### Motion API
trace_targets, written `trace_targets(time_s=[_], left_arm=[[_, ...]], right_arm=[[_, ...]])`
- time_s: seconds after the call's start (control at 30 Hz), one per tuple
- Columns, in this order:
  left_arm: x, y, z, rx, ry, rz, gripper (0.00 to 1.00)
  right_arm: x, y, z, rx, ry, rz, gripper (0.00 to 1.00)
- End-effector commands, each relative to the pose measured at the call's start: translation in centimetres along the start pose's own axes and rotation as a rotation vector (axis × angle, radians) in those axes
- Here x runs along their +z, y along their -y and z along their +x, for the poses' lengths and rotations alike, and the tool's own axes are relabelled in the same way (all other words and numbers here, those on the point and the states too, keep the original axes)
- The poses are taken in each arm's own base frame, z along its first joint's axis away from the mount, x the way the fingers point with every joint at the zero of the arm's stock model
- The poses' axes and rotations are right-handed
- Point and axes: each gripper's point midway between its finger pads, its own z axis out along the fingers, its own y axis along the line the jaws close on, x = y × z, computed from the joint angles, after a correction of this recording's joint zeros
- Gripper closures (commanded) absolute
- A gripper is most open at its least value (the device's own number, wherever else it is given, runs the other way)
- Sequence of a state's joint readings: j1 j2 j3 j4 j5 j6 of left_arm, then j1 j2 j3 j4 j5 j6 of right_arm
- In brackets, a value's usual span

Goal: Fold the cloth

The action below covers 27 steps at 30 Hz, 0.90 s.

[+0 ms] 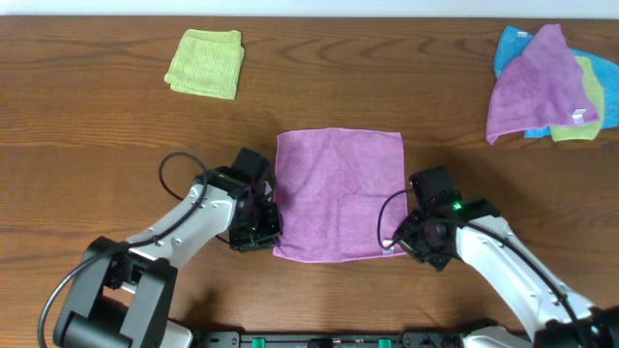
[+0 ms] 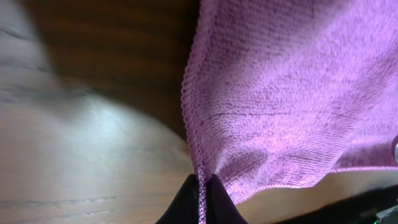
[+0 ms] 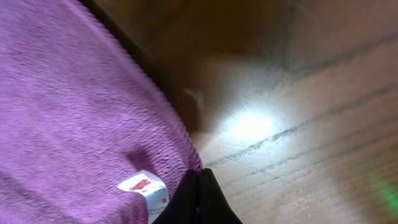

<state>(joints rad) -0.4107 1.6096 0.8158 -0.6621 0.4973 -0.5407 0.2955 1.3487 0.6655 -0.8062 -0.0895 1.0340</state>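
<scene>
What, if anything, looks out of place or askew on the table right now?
Only the heap of cloths at the far right looks untidy: purple, blue and yellow-green pieces crumpled over one another. The purple cloth in the middle lies flat and square.

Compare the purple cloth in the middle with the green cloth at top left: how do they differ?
The purple cloth lies spread flat; the green cloth is folded and smaller. The left gripper and right gripper pinch the purple cloth's near corners; the green cloth is untouched. Both lie on the table.
</scene>
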Motion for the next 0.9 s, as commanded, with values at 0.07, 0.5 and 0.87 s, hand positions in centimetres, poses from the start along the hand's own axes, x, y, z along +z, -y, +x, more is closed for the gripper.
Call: trace_targets(time_s=[0.07, 0.5, 0.87], left_arm=[[-0.3, 0.5, -0.8, 0.025, 0.035, 0.028, 0.94], [-2.9, 4.5, -3.3, 0.041, 0.096, 0.147, 0.94], [-5.8, 5.3, -6.3, 0.034, 0.222, 0.097, 0.94]], right_arm=[[-0.7, -1.0, -1.4, -0.016, 0.065, -0.043, 0.98], [-3.1, -5.2, -3.4, -0.084, 0.14, -0.179, 0.98], [-6.2, -6.6, -7.0, -0.095, 0.324, -0.17, 0.98]])
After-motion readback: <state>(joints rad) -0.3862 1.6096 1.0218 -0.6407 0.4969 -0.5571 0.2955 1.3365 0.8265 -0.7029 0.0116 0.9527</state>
